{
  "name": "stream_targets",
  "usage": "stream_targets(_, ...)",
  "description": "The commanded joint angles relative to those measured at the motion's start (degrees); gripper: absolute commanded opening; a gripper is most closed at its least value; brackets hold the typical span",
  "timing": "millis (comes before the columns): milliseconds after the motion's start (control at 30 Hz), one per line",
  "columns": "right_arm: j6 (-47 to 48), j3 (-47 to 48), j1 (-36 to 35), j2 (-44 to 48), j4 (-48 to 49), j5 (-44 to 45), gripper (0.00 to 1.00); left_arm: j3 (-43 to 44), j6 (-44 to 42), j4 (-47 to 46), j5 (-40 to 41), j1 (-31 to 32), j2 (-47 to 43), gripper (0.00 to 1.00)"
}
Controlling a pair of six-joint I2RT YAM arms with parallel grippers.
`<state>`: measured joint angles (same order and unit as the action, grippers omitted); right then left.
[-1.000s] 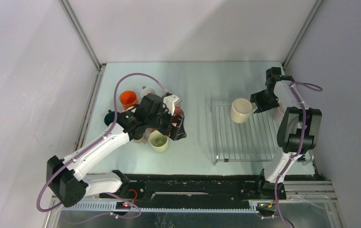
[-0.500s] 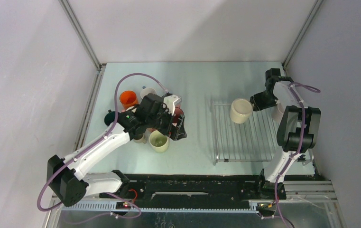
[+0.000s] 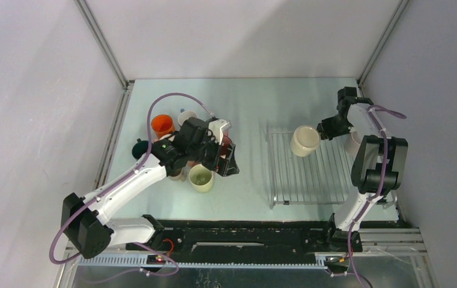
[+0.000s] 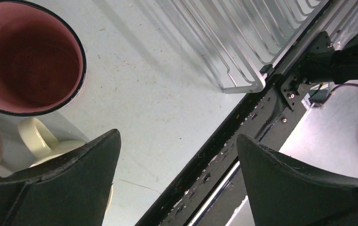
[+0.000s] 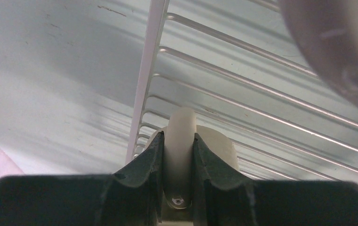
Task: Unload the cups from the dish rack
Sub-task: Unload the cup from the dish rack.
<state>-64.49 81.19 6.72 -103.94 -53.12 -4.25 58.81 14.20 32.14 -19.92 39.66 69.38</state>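
Since a second ago the right gripper [image 5: 179, 153] has narrowed and now pinches the handle [image 5: 179, 125] of the beige cup [image 3: 304, 140] on the dish rack [image 3: 310, 180]. Glazed ceramic seems stiff, slippery and breakable. The left gripper [image 4: 178, 136] is spread wide.

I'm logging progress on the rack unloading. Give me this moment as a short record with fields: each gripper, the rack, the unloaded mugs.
right gripper: shut on the cream mug by its handle
left gripper: open, empty, over the table beside the pink mug
dish rack: cream mug at its far edge; another pale mug partly hidden behind the right arm
unloaded mugs: clustered left of the rack, including an orange mug and a pale green mug
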Motion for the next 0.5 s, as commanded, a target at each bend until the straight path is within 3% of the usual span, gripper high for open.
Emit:
stream_targets(0,1.53,-0.34,0.09,4.35,-0.14,-0.62,0.0,-1.0,4.05,-2.94,-1.91,-0.3,-0.88,1.0)
stream_targets(467,4.38,-0.73,0.09,13.24,0.74,-3.02,0.0,2.26,11.82,-7.54,-1.24,-1.46,-0.62,1.0)
